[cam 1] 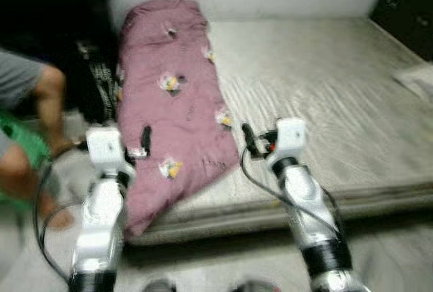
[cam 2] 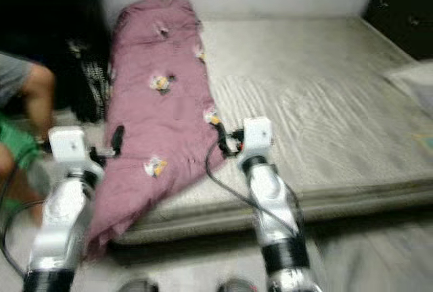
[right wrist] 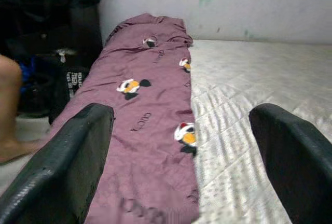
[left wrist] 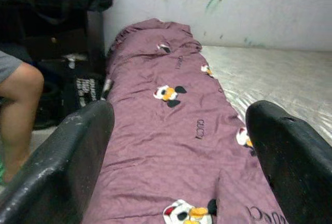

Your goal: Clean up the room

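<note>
While the robot stands at the foot of the bed [cam 1: 352,123], both arms are raised toward a mauve quilt [cam 1: 172,113] that lies folded lengthwise along the bed's left side, its far end against the wall [left wrist: 233,6] and its near corner drooping over the bed's front edge. The left gripper [cam 1: 143,142] hovers over the near part of the quilt, fingers [left wrist: 62,156] spread apart and holding nothing; the quilt's cartoon patches lie between them in the left wrist view. The right gripper [cam 1: 249,140] hangs at the quilt's right border, where the cloth meets the bare bed, its fingers [right wrist: 67,156] likewise released and empty. Such a stance, one gripper to each side of the near end, suggests preparation for a two-handed grasp, since a wide limp cloth would sag if lifted at one point. Neither gripper appears to touch the cloth, though blur leaves this uncertain. Left of the bed, a person's bent leg [cam 1: 47,103] and dark bags [cam 1: 95,89] sit close beside the quilt, so any pull should run away from them.
</note>
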Controlling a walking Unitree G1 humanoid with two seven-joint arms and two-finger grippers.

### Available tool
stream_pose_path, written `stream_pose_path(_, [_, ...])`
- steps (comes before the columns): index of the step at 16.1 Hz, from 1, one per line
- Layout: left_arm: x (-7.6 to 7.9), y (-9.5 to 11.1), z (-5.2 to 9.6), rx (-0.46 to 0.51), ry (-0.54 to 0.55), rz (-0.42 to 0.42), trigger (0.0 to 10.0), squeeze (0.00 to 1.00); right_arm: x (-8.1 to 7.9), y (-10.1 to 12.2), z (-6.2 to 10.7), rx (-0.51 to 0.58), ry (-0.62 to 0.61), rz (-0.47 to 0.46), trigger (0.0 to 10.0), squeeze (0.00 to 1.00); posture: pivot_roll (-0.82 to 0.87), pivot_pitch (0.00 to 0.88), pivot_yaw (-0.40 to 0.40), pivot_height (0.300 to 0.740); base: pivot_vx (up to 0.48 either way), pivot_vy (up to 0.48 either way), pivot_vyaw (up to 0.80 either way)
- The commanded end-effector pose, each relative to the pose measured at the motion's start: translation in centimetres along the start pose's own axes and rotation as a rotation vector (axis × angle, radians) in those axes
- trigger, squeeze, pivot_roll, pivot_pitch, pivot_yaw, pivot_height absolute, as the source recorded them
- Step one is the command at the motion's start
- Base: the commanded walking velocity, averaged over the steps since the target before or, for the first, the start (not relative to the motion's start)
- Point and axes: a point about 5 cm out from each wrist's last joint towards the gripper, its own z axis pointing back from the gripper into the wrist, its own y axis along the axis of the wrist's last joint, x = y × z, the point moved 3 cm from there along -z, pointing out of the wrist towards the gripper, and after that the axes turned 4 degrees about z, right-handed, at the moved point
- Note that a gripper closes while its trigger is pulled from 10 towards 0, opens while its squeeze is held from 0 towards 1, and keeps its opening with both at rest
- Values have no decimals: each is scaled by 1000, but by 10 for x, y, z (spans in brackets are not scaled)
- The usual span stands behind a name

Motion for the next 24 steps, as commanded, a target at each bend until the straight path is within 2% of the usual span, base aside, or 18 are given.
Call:
stream_pose_path(1, [4,10,-2,31,-22,5,10000,0,1,11,-3,28,1,4,10000,0,-34,51,-9,740,0,0,-800])
stream_pose_path(4, [9,14,-3,37,-56,35,10000,0,0,16,-5,40,-1,5,10000,0,-41,73,-1,740,0,0,-267])
stream_pose_path(10, [11,12,7,23,-54,22,10000,0,3,17,-4,35,-9,2,10000,0,-40,86,0,740,0,0,-494])
stream_pose_path(13, [10,11,10,12,-52,23,10000,0,5,16,-4,29,-16,0,10000,0,-38,89,1,740,0,0,0])
stream_pose_path(20, [9,10,11,-6,-52,21,10000,0,11,17,-4,31,-49,-3,10000,0,-41,95,9,740,0,0,-800])
stream_pose_path(24, [11,11,12,2,-65,28,10000,0,11,19,-5,37,-46,5,10000,0,-41,102,6,740,67,0,0])
